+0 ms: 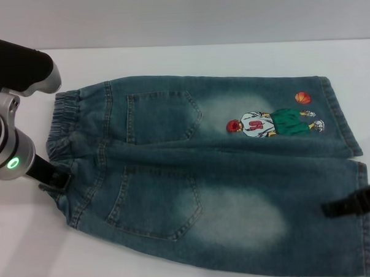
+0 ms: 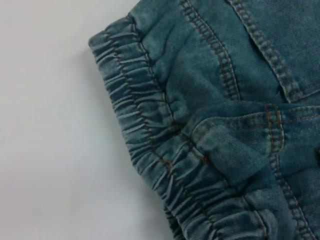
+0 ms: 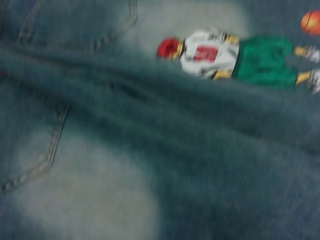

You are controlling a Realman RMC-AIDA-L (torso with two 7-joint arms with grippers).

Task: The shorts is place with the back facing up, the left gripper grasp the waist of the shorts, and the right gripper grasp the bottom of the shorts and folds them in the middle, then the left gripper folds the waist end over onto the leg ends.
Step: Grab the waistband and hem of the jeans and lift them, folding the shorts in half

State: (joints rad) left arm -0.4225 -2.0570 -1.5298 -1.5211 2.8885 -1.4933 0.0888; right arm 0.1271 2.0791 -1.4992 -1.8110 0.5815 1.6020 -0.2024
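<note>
The blue denim shorts (image 1: pixel 211 168) lie flat on the white table (image 1: pixel 169 59) with both back pockets up. Their puckered elastic waist (image 1: pixel 65 128) points left and the leg ends (image 1: pixel 351 137) point right. The far leg carries the cartoon player (image 1: pixel 270 124) and an orange ball (image 1: pixel 302 98). My left gripper (image 1: pixel 51 175) rests at the near end of the waist, where the cloth bunches. The left wrist view shows the waistband (image 2: pixel 145 130) and a raised denim fold (image 2: pixel 235 150). My right gripper (image 1: pixel 354 205) lies over the near leg's hem. The right wrist view looks along the shorts (image 3: pixel 200 150) toward the cartoon player (image 3: pixel 225 55).
Bare white table surrounds the shorts on the far side and to the left. The left arm's black and silver links (image 1: pixel 11 91) stand over the table's left edge. The shorts' near edge runs out of the bottom of the head view.
</note>
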